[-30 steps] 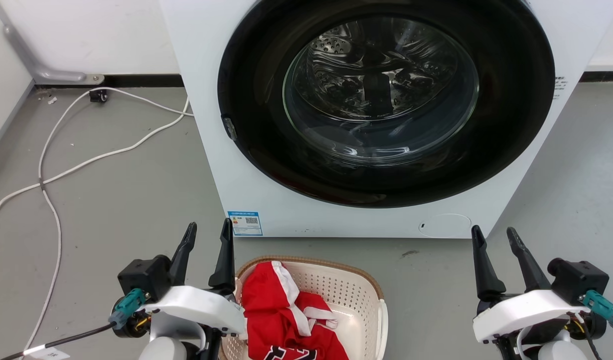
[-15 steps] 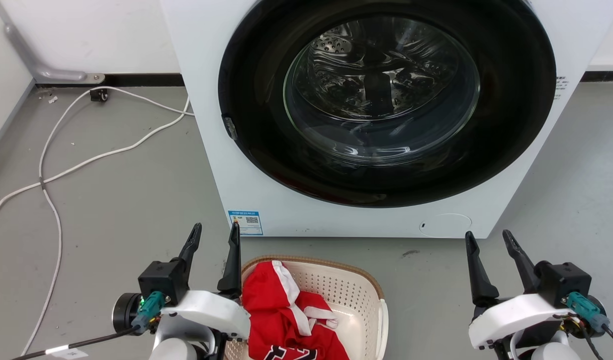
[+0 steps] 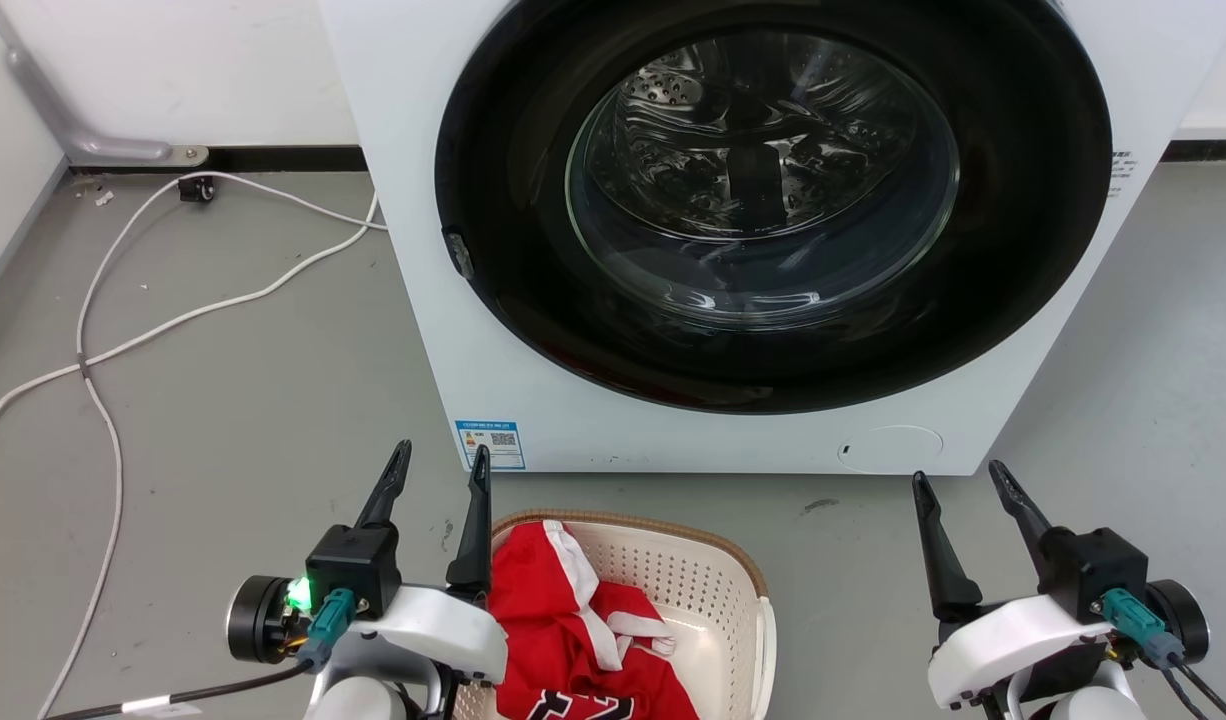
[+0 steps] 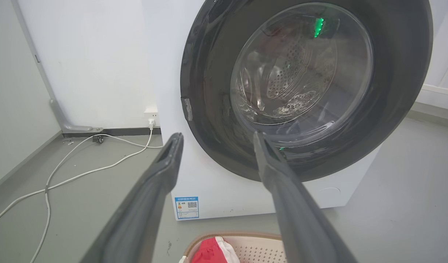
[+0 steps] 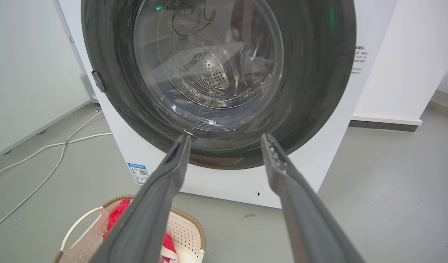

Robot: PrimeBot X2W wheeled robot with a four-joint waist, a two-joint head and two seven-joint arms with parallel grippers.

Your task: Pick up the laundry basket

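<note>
Head view: the basket (image 3: 708, 590) sits on the floor (image 3: 223, 400) near the washer (image 3: 423, 300), holding a red garment (image 3: 543, 620). The left gripper (image 3: 443, 450) and the right gripper (image 3: 956, 472) hover fully open and empty.

Left wrist view: the basket's far rim lies below the fingers.

Right wrist view: the white side handle (image 5: 78, 223) shows. The basket is probably light, stiff plastic, best gripped at the handles.

Grey floor (image 3: 253, 400) under washing machine (image 3: 763, 200), laundry basket (image 3: 695, 575), white cable (image 3: 173, 326)
</note>
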